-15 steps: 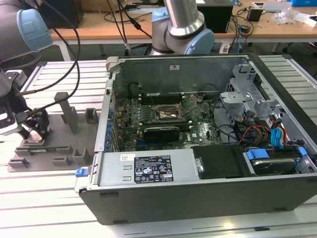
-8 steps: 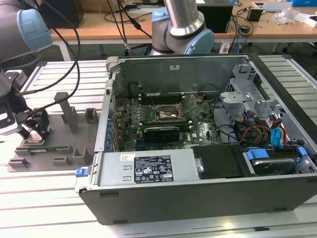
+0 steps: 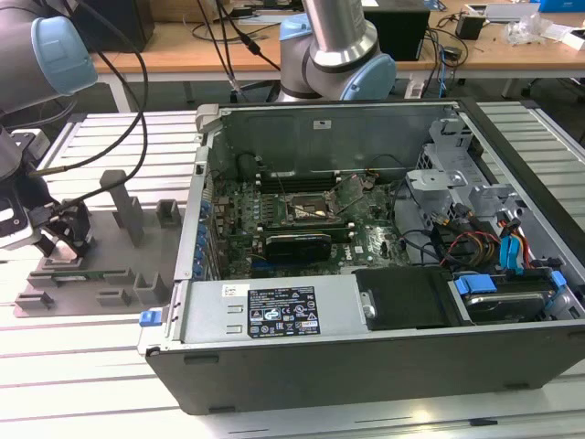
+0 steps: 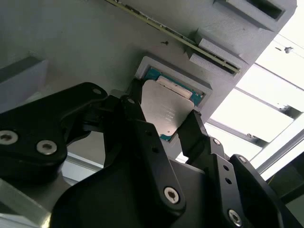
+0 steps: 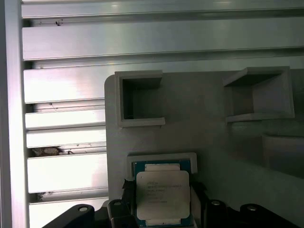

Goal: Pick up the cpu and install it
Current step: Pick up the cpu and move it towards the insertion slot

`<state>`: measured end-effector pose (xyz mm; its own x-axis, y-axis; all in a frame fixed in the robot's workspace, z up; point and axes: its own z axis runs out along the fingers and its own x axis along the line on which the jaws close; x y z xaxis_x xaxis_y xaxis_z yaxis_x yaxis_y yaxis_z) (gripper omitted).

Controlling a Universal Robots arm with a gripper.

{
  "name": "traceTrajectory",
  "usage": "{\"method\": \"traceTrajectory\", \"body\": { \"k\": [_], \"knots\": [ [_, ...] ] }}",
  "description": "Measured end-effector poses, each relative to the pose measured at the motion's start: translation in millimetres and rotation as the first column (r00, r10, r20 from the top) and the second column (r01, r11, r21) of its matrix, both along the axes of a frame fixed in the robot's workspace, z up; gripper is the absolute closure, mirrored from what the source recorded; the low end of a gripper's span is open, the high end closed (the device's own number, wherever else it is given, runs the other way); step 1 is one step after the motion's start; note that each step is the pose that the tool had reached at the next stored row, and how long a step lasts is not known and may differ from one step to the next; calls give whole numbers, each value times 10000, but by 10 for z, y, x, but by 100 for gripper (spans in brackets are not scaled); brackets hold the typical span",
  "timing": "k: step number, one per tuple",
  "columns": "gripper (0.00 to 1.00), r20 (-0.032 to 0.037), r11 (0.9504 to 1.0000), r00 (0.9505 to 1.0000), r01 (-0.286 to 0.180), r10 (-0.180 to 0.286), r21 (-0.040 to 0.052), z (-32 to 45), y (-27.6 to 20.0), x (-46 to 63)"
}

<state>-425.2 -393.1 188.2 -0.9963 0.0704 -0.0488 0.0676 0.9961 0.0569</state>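
Gripper (image 4: 164,114) clamped on the cpu (image 5: 163,192) between its jaws; chip seated in grey tray (image 5: 209,123) pocket. Risk: thin-edge hold slips and the chip tilts.

Slatted metal tabletop (image 3: 82,375): a grey tray (image 3: 114,274) is laid at the exterior view's left, with an open computer case (image 3: 366,357) set just beside it.
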Motion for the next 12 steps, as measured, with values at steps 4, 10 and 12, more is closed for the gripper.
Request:
{"method": "traceTrajectory", "body": {
  "k": [4,10,12],
  "knots": [
    [45,7,10000,10000,0,0,4,9,1,1],
    [45,0,10000,10000,1,-1,0,109,0,1],
    [45,1,10000,10000,0,0,0,150,0,1]
  ]
}}
